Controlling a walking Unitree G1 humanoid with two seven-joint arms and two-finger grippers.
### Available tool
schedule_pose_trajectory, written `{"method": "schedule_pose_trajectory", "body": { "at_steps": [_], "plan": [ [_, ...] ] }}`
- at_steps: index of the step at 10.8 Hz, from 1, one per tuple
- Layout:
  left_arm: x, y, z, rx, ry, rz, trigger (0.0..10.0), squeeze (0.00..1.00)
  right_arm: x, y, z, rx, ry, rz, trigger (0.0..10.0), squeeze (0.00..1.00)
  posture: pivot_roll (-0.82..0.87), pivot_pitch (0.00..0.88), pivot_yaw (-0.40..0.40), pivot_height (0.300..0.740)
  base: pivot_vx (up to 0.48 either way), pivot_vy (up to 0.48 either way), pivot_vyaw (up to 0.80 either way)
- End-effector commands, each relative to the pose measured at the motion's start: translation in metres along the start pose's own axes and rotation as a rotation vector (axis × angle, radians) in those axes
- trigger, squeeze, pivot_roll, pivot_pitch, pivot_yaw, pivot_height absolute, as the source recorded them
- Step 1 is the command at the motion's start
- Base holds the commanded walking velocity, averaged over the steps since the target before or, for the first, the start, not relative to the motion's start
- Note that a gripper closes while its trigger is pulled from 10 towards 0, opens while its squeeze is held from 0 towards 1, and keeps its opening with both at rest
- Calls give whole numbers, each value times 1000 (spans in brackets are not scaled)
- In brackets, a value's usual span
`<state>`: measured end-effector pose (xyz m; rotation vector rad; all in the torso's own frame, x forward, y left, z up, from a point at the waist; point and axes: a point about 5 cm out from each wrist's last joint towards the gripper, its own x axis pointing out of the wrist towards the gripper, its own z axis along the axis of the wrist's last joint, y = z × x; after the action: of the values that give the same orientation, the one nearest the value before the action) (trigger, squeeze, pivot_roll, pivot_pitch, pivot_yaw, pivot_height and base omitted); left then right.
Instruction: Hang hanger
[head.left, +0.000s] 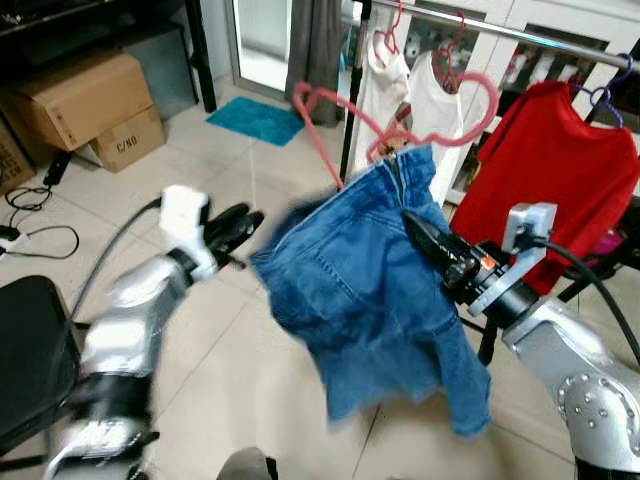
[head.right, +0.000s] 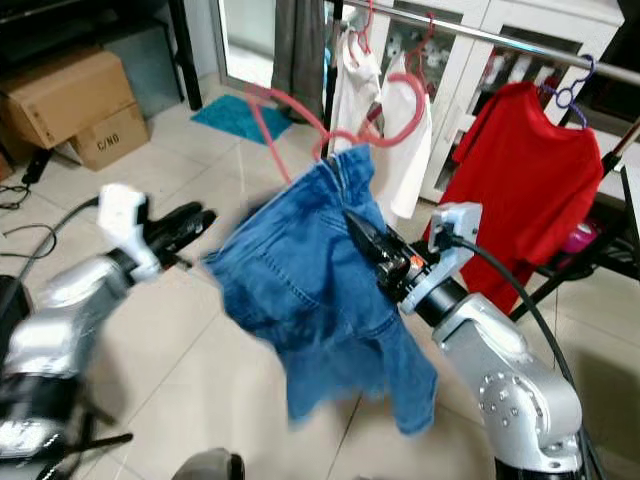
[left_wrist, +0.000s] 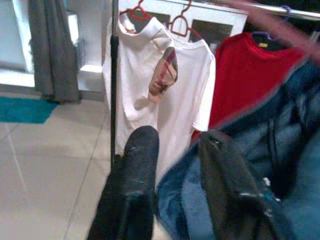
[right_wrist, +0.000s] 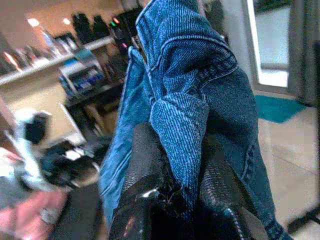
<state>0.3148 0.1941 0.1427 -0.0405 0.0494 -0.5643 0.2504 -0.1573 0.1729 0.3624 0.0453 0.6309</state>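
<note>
A pink hanger (head.left: 303, 97) carries a blue denim garment (head.left: 360, 290), held up in the air in front of the clothes rail (head.left: 520, 32). My right gripper (head.left: 415, 228) reaches into the denim from the right and is shut on a fold of it; in the right wrist view the cloth is pinched between the fingers (right_wrist: 145, 150). To the left of the garment my left gripper (head.left: 245, 222) stands open, close to the denim's edge and holding nothing. In the left wrist view its fingers (left_wrist: 142, 150) point toward the rail.
On the rail hang two white shirts (head.left: 385, 100) on red hangers and a red shirt (head.left: 550, 170). Cardboard boxes (head.left: 85, 100) and a teal mat (head.left: 255, 118) lie at the back left. A black seat (head.left: 30, 350) and cables (head.left: 40, 235) are on my left.
</note>
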Motion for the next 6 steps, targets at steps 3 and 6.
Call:
{"method": "schedule_pose_trajectory", "body": {
  "at_steps": [3, 6],
  "plan": [
    [-23, 13, 15, 101, 33, -114, 10000, 1000, 6, -5, 5, -124, -11, -31, 0, 0, 52, 31, -10, 740, 0, 0, 0],
    [-32, 14, 48, 110, 23, -300, 10000, 1000, 11, -11, 11, -196, 5, -30, 0, 0, 53, 23, -18, 740, 0, 0, 0]
  ]
}}
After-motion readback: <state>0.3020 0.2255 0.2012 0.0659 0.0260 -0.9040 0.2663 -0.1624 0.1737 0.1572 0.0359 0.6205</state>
